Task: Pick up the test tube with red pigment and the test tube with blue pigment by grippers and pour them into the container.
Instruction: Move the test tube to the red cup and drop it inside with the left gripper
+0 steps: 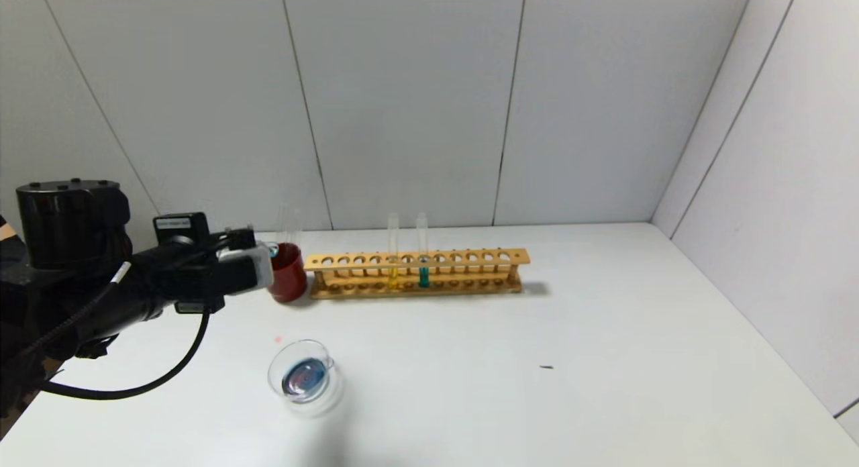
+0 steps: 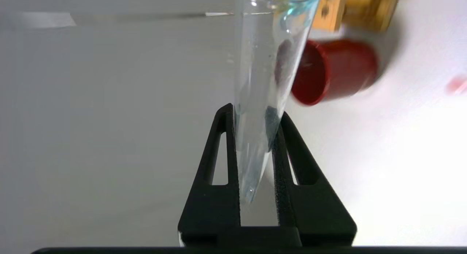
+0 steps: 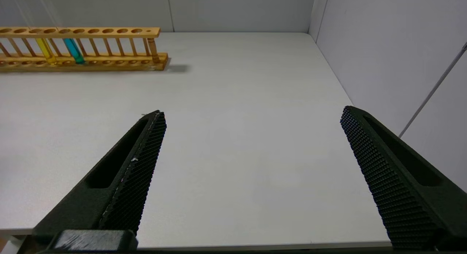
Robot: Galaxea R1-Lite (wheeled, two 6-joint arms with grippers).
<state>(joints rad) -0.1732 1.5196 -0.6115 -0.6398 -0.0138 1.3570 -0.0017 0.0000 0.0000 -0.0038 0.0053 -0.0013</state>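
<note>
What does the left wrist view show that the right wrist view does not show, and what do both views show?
Only the left wrist view shows the left gripper shut on an emptied test tube with faint blue traces, and the dark red cup beyond it.

Only the right wrist view shows the right gripper open over the table, and the yellow-liquid tube and teal-liquid tube standing in the rack.

Both show the wooden rack and the white table.
</note>
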